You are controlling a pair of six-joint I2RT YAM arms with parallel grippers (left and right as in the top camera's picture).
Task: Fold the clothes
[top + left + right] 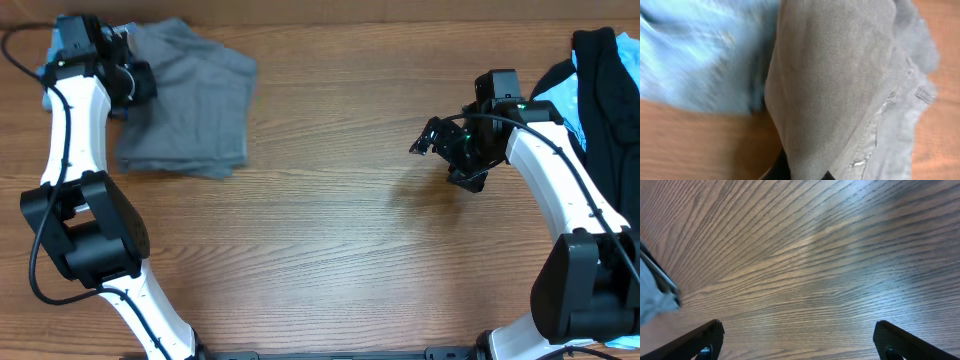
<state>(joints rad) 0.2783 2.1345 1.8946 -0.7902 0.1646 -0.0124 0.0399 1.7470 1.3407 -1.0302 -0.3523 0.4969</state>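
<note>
The grey cloth (pixel 840 85), folded at ten o'clock on the table (pixel 330 250), hides the left gripper (pixel 137 82), its grasp impossible to tell, while the right gripper (pixel 797 332) hangs wide and empty; a snagged withdrawal could drag the fold open.

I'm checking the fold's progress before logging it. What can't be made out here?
Left claw: jaws hidden, by its own body overhead, by the gray garment in the left wrist view.
Blue cloth: blurred in the left wrist view.
Clothes pile: cut off by the overhead's right edge.
</note>
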